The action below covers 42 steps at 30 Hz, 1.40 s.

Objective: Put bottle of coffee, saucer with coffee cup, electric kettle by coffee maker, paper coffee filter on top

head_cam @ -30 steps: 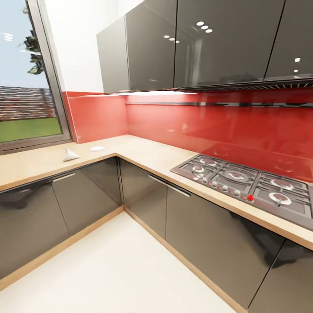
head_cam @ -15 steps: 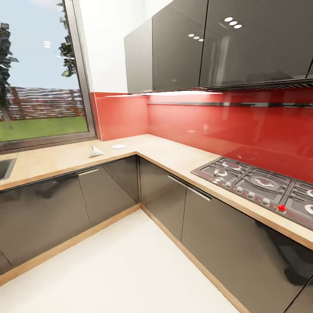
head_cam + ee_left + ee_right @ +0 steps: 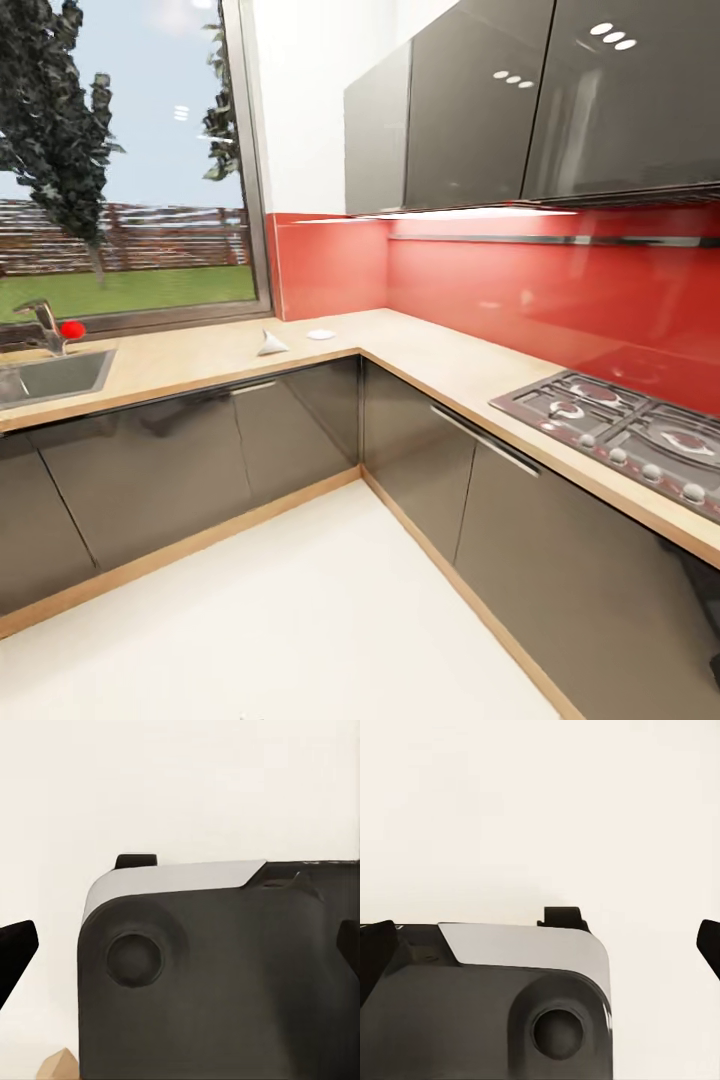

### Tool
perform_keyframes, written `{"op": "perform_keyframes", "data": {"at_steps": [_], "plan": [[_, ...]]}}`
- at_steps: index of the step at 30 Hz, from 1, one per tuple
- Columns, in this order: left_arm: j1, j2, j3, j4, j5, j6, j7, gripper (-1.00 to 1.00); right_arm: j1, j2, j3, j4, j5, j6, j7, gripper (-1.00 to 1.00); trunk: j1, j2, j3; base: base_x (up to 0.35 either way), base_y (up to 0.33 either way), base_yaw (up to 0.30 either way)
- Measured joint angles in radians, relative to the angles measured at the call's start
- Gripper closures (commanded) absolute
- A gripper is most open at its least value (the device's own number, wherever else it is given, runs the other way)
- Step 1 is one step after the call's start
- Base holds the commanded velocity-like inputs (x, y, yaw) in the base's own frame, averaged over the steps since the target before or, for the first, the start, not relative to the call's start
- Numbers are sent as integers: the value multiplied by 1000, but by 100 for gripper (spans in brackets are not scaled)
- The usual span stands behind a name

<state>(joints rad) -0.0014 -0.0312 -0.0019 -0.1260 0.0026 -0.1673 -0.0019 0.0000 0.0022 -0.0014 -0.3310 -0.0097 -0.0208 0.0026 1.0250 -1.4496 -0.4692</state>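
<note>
Near the counter's (image 3: 200,355) inner corner lie the thin, light, easily crushed paper coffee filter (image 3: 270,345), best pinched gently at its edge, and the fragile saucer (image 3: 321,334); both my pincers are open and empty.

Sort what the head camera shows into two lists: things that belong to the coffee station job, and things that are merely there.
Belongs to the job:
kitchen countertop
paper coffee filter
saucer

Merely there:
sink
tap
gas hob
window
wall cupboards
</note>
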Motion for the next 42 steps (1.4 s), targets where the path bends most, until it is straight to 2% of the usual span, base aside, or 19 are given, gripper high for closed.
{"op": "perform_keyframes", "data": {"at_steps": [6, 8, 9, 11, 14, 16, 20, 27, 34, 42], "plan": [[0, -9, 1, -3, 6, -6, -3, -100, 0, 0, 0, 0, 0, 0, 0, -100, 0, 0, 0, 0, 0, 296], [0, -14, 2, -19, 18, -7, -3, -100, 0, 0, 0, 0, 0, 0, 0, -100, 0, 0, 0, 0, 0, 296], [0, -16, 3, -37, 35, -7, -4, -100, 0, 0, 0, 0, 0, 0, 0, -100, 0, 0, 0, 0, 0, 296], [0, -23, 3, -75, 89, -8, -5, -100, 0, 0, 0, 0, 0, 0, 0, -100, 0, 0, 0, 0, 0, 296], [0, -29, 2, -91, 129, -9, -5, -100, 0, 0, 0, 0, 0, 0, 0, -100, 0, 0, 0, 0, 0, 296], [0, -30, 3, -96, 140, -9, -5, -100, 0, 0, 0, 0, 0, 0, 0, -100, 0, 0, 0, 0, 0, 296], [0, -30, 3, -106, 146, -9, -5, -100, 0, 0, 0, 0, 0, 0, 0, -100, 0, 0, 0, 49, 0, 296], [0, -31, 4, -114, 148, -10, -4, -100, 0, 0, 0, 0, 0, 0, 0, -100, -1, 0, 0, 304, -20, 296], [0, -31, 4, -114, 148, -12, -4, -100, 0, 0, 0, 0, 0, 0, 0, -100, 0, 0, 0, 274, -186, 296], [0, -31, 4, -115, 147, -11, -4, -100, 0, 0, 0, 0, 0, 0, 0, -100, 0, 0, 0, 63, -92, 296]]}}
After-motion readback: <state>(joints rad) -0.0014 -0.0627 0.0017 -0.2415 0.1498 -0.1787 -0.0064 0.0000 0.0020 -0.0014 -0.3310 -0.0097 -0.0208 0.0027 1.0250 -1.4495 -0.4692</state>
